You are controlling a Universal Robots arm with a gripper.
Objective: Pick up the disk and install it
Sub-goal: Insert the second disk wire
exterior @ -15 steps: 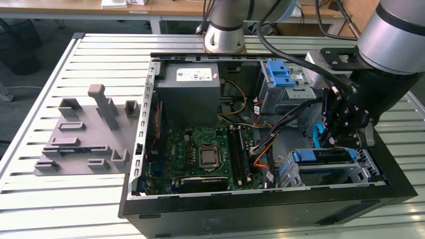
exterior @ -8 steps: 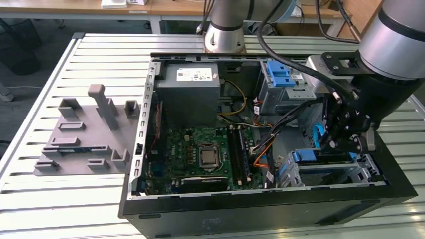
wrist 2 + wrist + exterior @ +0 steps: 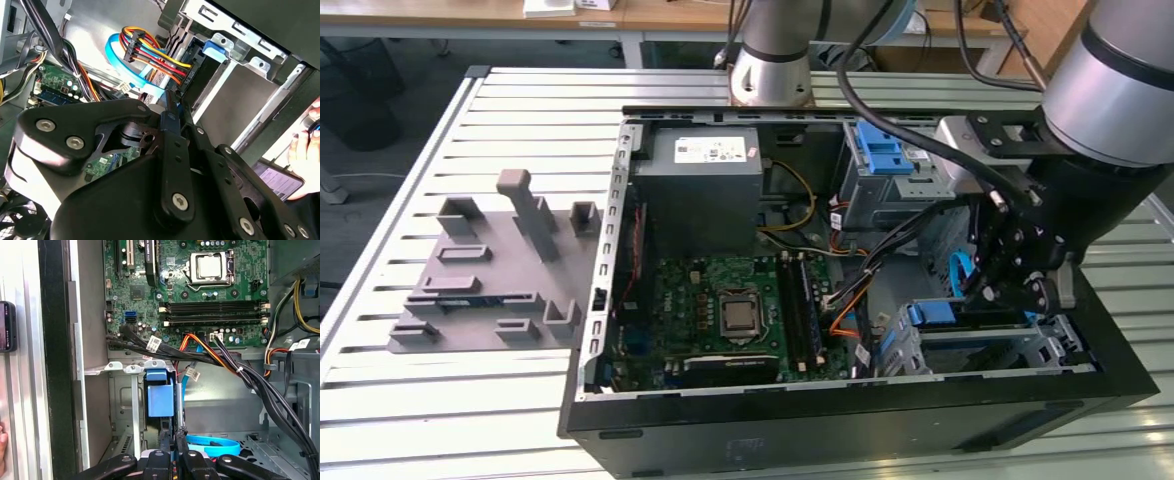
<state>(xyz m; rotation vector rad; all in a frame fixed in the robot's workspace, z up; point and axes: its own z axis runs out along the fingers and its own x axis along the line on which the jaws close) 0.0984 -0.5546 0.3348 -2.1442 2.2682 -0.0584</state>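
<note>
The black gripper [image 3: 172, 107] reaches toward the metal drive bay [image 3: 235, 92], its fingers [image 3: 171, 105] pressed together just beside coloured cables [image 3: 150, 52].

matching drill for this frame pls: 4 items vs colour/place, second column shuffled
1. power supply box
2. motherboard
3. grey fixture plate
4. flat data cable

A. green, on the case floor
B. light blue, looped near the gripper
C. outside the case, on the slatted table
D. grey with a white sticker, at the case's far end

Pairs: 1-D, 2-A, 3-C, 4-B
</note>
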